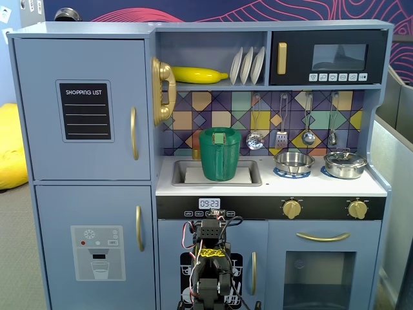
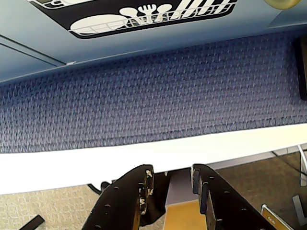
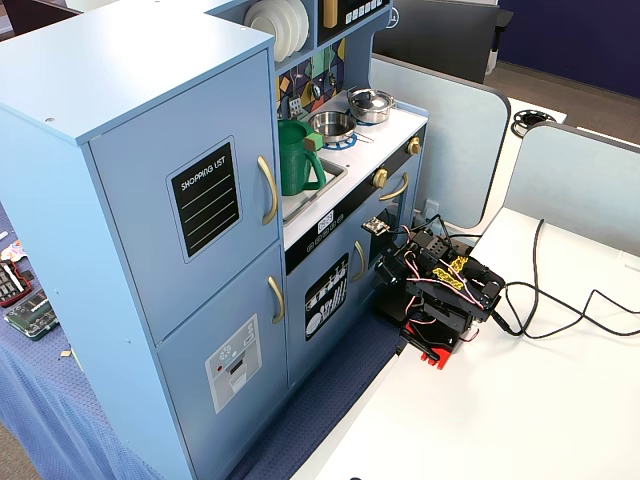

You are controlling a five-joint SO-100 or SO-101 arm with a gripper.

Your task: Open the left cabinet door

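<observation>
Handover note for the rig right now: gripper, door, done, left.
Gripper: open, empty, arm folded low at the table edge, pointing down in front of the toy kitchen.
Left cabinet door: the one with the SHOPPING LIST panel, shut, gold handle untouched.
Done: nothing yet.
Left: raise the arm to the handle, grip it, pull the door open.

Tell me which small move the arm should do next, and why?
Probably raise and unfold toward the gold handle of the shopping-list door. The door looks closed, and the gripper is low, facing the blue cloth, jaws slightly apart and empty.
</observation>
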